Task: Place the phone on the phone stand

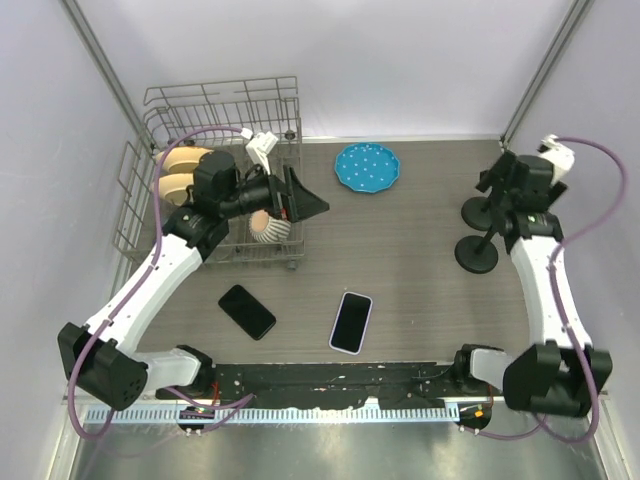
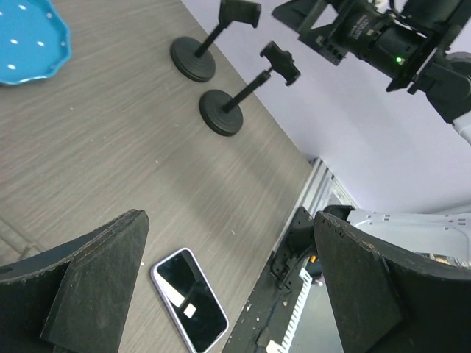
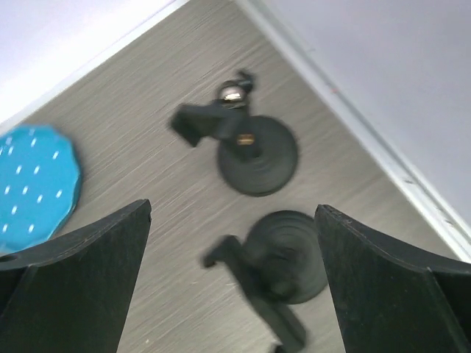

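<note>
phones [image 1: 247, 311] [image 1: 351, 322] two, stands [image 1: 476, 255] [image 1: 480, 211] two, left gripper [image 2: 229, 219] and right gripper [image 3: 232, 209] spread, empty.

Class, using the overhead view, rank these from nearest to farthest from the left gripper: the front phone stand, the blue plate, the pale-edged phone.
1. The blue plate, just right of the left gripper, toward the back.
2. The pale-edged phone, centre, toward the near edge.
3. The front phone stand, far right, beside the right arm.
</note>
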You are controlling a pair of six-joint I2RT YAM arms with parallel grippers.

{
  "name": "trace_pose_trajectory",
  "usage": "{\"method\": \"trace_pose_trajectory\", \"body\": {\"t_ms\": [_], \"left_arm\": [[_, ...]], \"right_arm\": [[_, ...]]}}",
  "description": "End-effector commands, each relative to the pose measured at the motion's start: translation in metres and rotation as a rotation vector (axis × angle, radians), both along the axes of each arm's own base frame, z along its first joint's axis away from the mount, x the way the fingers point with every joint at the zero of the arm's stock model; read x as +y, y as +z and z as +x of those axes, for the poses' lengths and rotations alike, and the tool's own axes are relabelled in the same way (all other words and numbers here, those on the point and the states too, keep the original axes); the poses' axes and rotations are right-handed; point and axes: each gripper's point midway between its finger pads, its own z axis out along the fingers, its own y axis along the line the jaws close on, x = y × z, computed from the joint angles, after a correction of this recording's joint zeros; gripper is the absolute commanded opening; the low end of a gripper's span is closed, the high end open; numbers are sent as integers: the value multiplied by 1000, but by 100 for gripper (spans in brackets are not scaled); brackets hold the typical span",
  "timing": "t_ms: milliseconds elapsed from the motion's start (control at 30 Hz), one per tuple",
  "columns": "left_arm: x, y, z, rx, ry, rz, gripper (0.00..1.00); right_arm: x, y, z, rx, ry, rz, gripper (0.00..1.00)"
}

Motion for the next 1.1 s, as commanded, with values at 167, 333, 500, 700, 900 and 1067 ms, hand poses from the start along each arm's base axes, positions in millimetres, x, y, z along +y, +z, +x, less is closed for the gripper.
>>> {"method": "trace_pose_trajectory", "body": {"t_ms": [167,333,500,700,900,1067], "left_arm": [[-20,27,-27,-62,-146,-46,100],[-26,24,-38,-73,-179,-9,100],[-29,24,-41,-73,-194,-6,100],[-31,21,-40,-62,-201,-3,100],[-32,17,-39,-52,-202,3,100],[-33,17,-40,-53,-206,3,96]], "right_arm": [[-39,17,-29,-76,-104,63,98],[-29,-10,-33,19,-13,45,94],[-16,-34,-38,116,59,39,85],[-11,-40,-47,162,87,-43,81],[-7,-45,-54,216,95,-99,78],[-14,-47,-54,244,61,-144,65]]}}
